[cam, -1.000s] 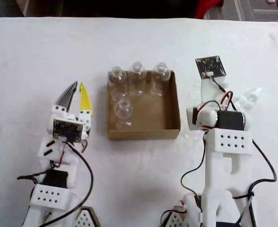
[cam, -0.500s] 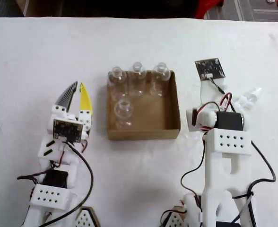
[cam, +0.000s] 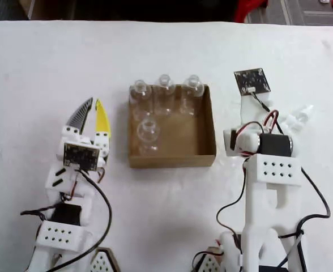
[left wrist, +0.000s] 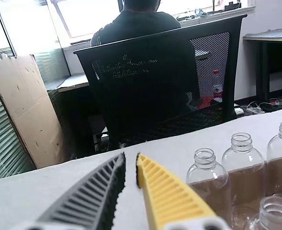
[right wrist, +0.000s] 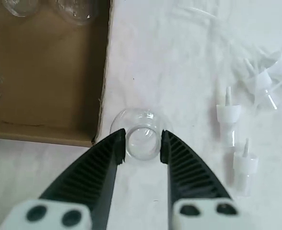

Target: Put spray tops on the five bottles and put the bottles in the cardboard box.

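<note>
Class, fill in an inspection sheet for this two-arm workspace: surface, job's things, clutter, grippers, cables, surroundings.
Surface: white table, flat.
Job's things: four uncapped bottles upright in the cardboard box; fifth bottle upright on the table beside the box; spray tops lying loose nearby.
Clutter: nothing seen.
Grippers: right gripper shut on the fifth bottle's neck; left gripper nearly shut, empty, left of the box.
Cables: black and red wires run along both arms, away from the box.
Surroundings: black chair beyond the table.

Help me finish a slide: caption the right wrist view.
Right gripper clasps the neck of an uncapped clear bottle beside the cardboard box, spray tops lying nearby.
</note>
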Controlling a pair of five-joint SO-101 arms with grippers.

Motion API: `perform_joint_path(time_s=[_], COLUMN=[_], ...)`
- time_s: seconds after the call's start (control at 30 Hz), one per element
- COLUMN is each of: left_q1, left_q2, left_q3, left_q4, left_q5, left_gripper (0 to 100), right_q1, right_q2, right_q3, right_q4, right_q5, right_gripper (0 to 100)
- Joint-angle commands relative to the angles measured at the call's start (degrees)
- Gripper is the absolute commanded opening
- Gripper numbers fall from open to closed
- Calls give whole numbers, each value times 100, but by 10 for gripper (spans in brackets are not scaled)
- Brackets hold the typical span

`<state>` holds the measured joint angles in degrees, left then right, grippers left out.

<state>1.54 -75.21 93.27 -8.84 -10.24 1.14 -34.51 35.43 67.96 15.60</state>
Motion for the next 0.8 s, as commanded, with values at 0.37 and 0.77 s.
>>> perform_joint_path(time_s=[0.37,0.77], left_q1=[48,22], left_q2=[-101,-101], left_q3=[-62,-70], left_q4=[-158,-158], left_q5=[-53,-53], left_gripper=[46,46], right_q1=[-31,-831], right_q2=[-66,-13], right_q3=[-774,-3560], right_q4=[66,1560], right_q5=[0,-396], right_gripper=[16,15])
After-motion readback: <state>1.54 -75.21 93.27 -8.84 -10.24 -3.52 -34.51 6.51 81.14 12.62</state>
